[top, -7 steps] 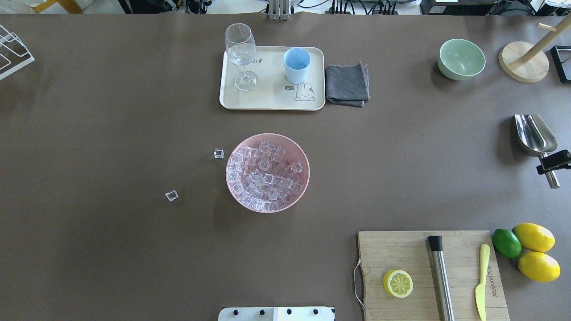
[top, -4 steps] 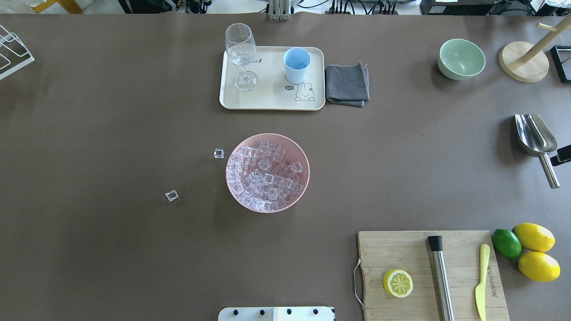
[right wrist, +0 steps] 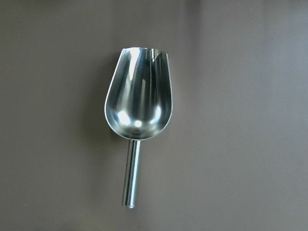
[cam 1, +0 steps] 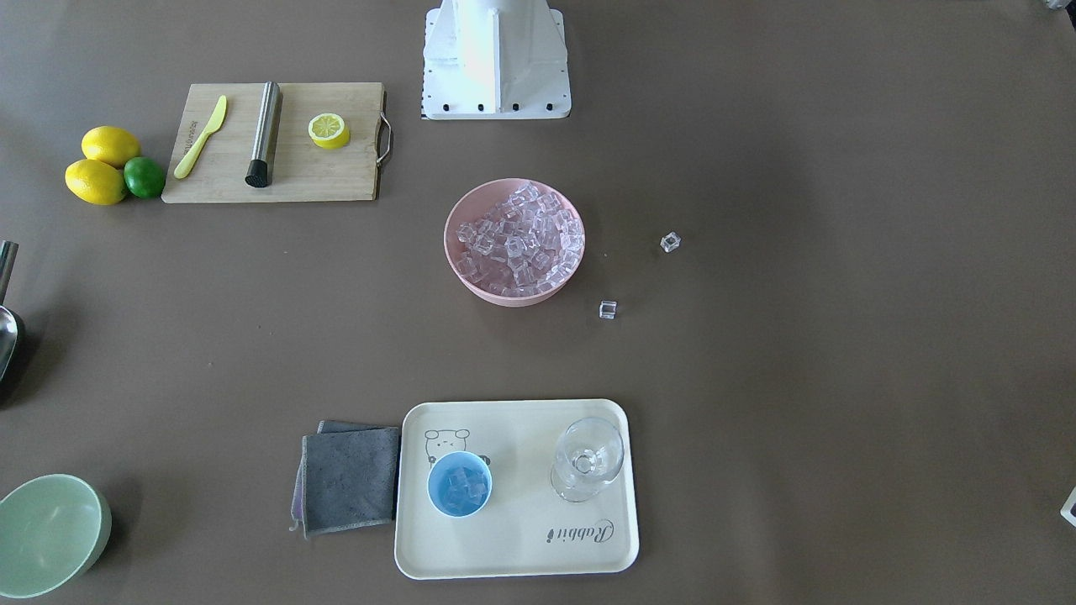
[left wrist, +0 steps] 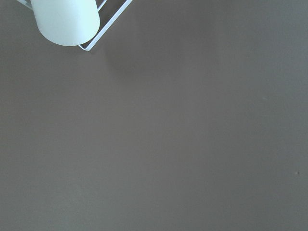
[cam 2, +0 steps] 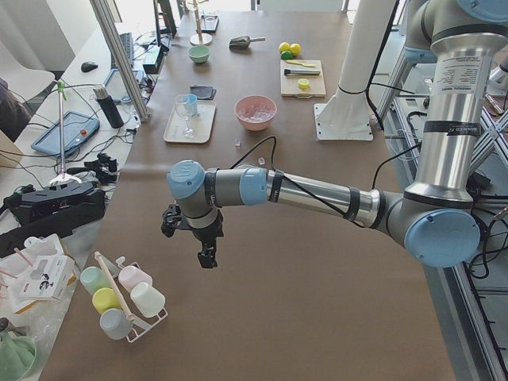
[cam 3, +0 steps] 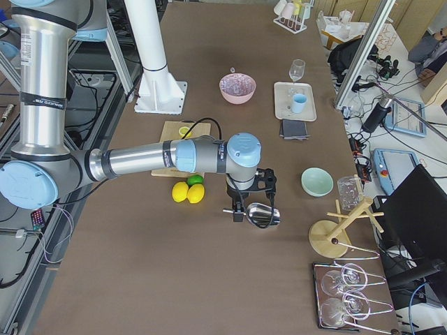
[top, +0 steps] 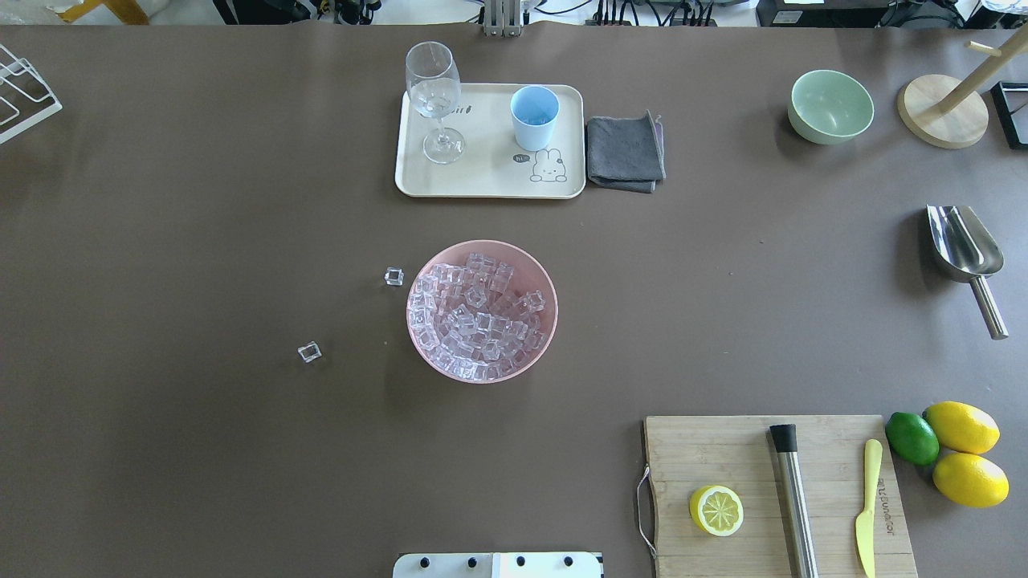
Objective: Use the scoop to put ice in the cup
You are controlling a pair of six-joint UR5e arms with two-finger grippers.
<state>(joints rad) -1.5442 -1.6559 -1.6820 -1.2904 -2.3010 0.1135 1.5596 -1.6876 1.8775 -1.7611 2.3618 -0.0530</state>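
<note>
The steel scoop (top: 964, 245) lies empty on the table at the far right, handle toward the robot; the right wrist view looks straight down on the scoop (right wrist: 138, 96). The light-blue cup (cam 1: 459, 483) stands on the cream tray (cam 1: 521, 555) with a few ice cubes in it. Most of the ice (top: 480, 313) fills the pink bowl (top: 542, 277); two loose cubes (top: 393, 276) (top: 309, 352) lie left of it. My right gripper (cam 3: 241, 209) hangs just over the scoop (cam 3: 264, 215), open. My left gripper (cam 2: 208, 258) hovers at the table's far left end, state unclear.
A wine glass (top: 434, 96) shares the tray, and a grey cloth (top: 625, 152) lies beside it. A green bowl (top: 830, 106) and wooden stand (top: 944, 111) sit at the back right. A cutting board (top: 747, 457) holds a lemon half, steel cylinder and yellow knife. A mug rack (cam 2: 127, 305) stands near the left gripper.
The right gripper's black fingers, over the scoop's handle at the overhead view's right edge, drew back rightward and are now out of that view. The scoop stayed put.
</note>
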